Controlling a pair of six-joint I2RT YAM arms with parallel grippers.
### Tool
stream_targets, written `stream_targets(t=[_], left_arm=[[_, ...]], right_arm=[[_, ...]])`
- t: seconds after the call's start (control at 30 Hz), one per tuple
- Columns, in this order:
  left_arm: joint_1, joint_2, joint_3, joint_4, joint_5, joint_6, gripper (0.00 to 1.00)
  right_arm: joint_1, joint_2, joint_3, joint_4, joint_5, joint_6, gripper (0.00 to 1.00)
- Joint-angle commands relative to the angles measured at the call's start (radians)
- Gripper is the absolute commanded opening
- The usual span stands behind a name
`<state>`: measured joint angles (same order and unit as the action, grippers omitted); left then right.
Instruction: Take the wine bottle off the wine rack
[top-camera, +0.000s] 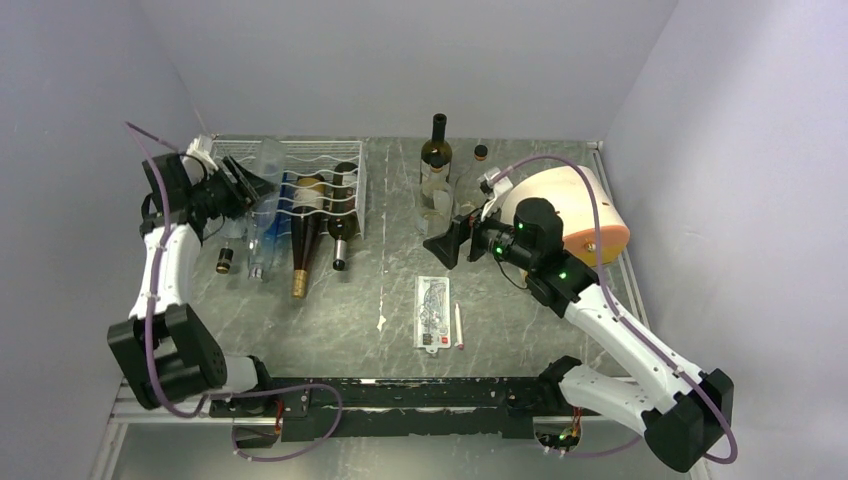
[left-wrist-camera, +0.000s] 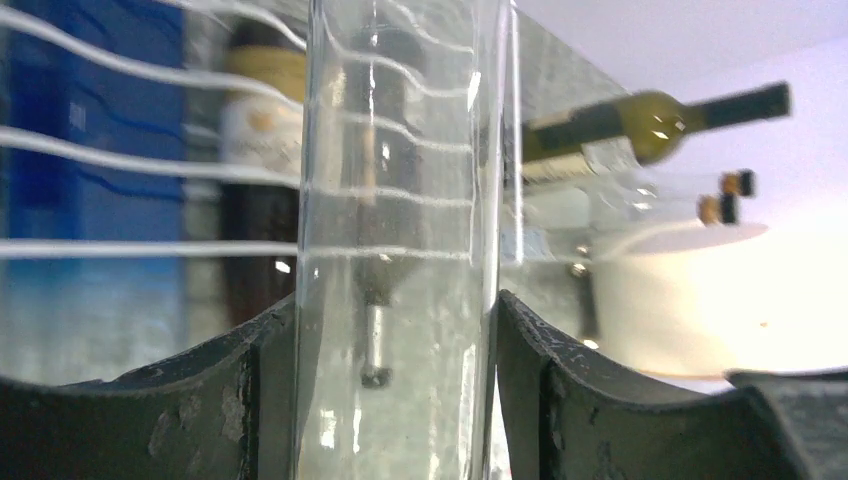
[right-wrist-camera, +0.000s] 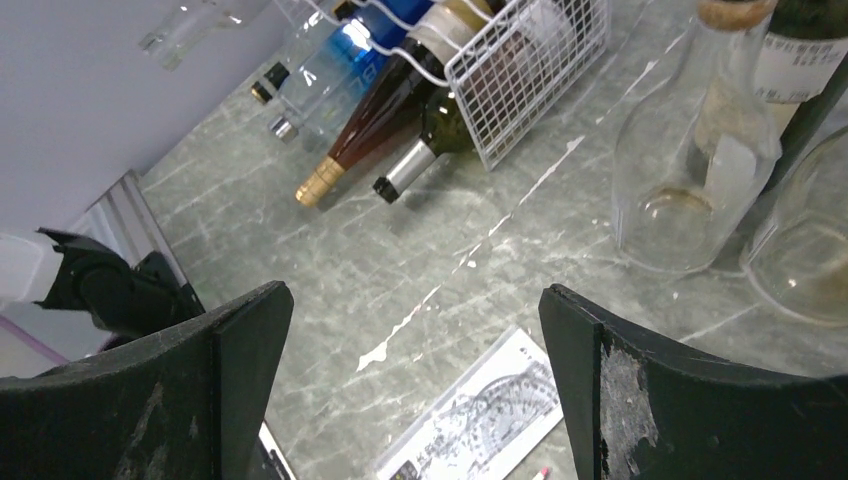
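Observation:
The white wire wine rack (top-camera: 325, 160) lies at the back left of the table, with several bottles lying in it, necks toward me. My left gripper (top-camera: 250, 187) is at the rack's left side, shut on a clear glass bottle (top-camera: 264, 215). In the left wrist view that clear bottle (left-wrist-camera: 400, 200) fills the gap between both fingers (left-wrist-camera: 230, 400), with the rack's wavy rungs (left-wrist-camera: 100, 165) behind it. Beside it lie a brown bottle with a gold cap (top-camera: 301, 250) and a dark bottle (top-camera: 343, 225). My right gripper (top-camera: 447, 243) is open and empty above mid-table.
A dark green bottle (top-camera: 435, 160) and clear bottles (top-camera: 470, 185) stand at the back centre; they also show in the right wrist view (right-wrist-camera: 690, 170). A cream round object (top-camera: 580, 210) sits at the right. A protractor pack (top-camera: 433, 310) and a pen (top-camera: 458, 325) lie on the table.

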<state>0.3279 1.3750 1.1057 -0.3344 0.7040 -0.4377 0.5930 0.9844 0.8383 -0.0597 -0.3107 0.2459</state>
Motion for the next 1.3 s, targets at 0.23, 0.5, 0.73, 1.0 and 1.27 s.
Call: stream_targets(t=[0.23, 0.5, 0.73, 1.0, 1.27], left_arm=[[-0.205, -0.33, -0.301, 0.218, 0.233, -0.416, 0.07], [-0.341, -0.43, -0.336, 0.114, 0.137, -0.588, 0.07], [-0.356, -0.434, -0.306, -0.099, 0.097, -0.609, 0.07], [-0.357, -0.47, -0.326, -0.378, -0.011, -0.695, 0.07], [-0.358, -0.502, -0.395, -0.366, 0.015, -0.741, 0.07]], right_arm=[[0.003, -0.067, -0.022, -0.018, 0.059, 0.072, 1.0], [0.031, 0.035, 0.074, 0.024, -0.042, -0.021, 1.0], [0.537, 0.134, 0.135, 0.094, 0.301, -0.366, 1.0], [0.731, 0.237, 0.081, 0.305, 0.311, -0.73, 0.98], [0.757, 0.379, 0.087, 0.512, 0.165, -0.916, 0.91]])
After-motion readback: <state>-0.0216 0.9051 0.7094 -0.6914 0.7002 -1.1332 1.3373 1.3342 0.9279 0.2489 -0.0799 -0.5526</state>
